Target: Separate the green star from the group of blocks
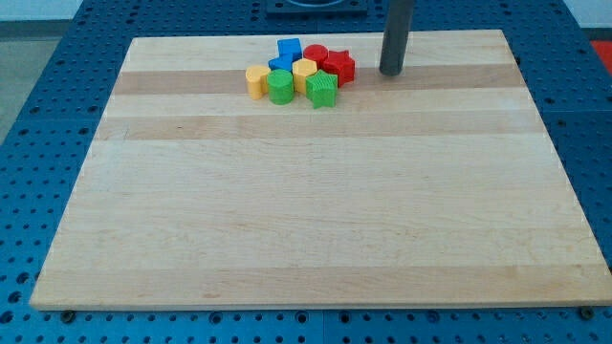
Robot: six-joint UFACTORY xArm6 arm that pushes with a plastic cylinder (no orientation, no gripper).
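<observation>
The green star (322, 90) sits at the lower right of a tight cluster of blocks near the view's top centre of the wooden board (316, 229). It touches a yellow block (304, 73) and a red star (338, 67). The cluster also holds a green cylinder (280, 87), a yellow block (256, 80) at the left, a red cylinder (316, 54) and two blue blocks (288, 49) at the top. My tip (391, 73) stands on the board to the right of the cluster, apart from the red star and up-right of the green star.
The board lies on a blue perforated table (57, 86). The board's top edge runs just behind the cluster.
</observation>
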